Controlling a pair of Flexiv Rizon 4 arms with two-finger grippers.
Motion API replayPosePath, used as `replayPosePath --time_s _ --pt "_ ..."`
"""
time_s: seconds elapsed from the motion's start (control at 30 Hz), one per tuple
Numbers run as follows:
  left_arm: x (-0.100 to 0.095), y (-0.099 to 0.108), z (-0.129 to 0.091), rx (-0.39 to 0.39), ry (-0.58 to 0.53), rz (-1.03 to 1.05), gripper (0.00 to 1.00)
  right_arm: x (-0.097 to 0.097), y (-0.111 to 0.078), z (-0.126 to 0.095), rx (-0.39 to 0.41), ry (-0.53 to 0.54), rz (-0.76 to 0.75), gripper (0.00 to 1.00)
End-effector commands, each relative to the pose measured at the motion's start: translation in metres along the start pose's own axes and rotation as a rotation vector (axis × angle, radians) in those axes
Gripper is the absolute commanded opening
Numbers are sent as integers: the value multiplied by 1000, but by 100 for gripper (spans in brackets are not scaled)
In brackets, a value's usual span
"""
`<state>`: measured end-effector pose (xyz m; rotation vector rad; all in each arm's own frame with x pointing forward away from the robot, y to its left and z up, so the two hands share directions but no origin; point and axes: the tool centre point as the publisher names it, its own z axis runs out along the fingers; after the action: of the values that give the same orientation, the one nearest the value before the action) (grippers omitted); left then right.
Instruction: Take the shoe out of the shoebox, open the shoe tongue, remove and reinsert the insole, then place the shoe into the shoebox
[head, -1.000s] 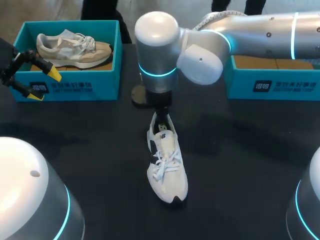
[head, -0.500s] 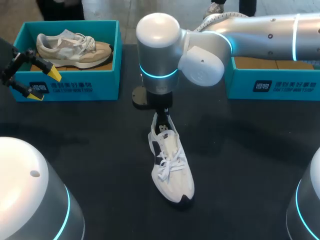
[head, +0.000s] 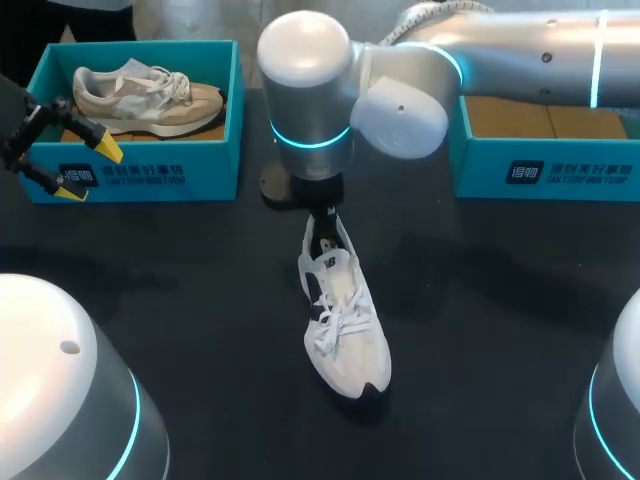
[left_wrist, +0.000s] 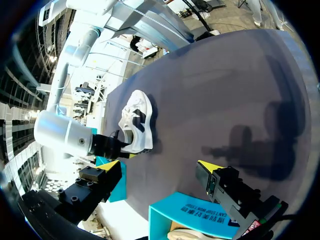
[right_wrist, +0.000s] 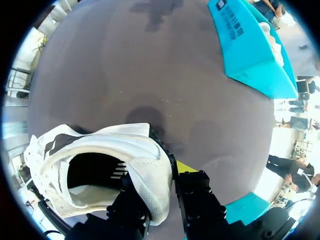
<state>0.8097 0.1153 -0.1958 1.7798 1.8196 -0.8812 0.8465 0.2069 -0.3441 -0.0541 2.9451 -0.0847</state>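
Observation:
A white shoe (head: 345, 320) with dark trim lies in the middle of the dark table, toe toward the front edge. My right gripper (head: 322, 222) holds its heel. In the right wrist view the right gripper (right_wrist: 155, 181) is shut on the shoe's (right_wrist: 112, 160) heel collar, one finger inside the opening and one yellow-tipped finger (right_wrist: 185, 167) outside. My left gripper (head: 88, 170) hangs open at the far left, in front of the left teal shoebox (head: 150, 178), nothing between its fingers. In the left wrist view the left gripper (left_wrist: 160, 167) faces the white shoe (left_wrist: 136, 122) from a distance.
The left shoebox holds a beige shoe (head: 145, 97). A second teal shoebox (head: 540, 165) stands at the back right, partly under my right arm. Bare table lies on both sides of the white shoe.
My right gripper has closed on the shoe's heel. The shoe's toe has swung slightly to the right. The left arm has not moved.

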Motion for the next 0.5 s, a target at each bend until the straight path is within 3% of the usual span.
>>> replayPosePath --time_s 0.03,0.5 --pt "0 0 0 0 1 1 100 -2 -16 -24 -9 -22 5 0" --pt "0 0 0 0 1 1 100 -37 -78 -79 32 -64 -32 0"
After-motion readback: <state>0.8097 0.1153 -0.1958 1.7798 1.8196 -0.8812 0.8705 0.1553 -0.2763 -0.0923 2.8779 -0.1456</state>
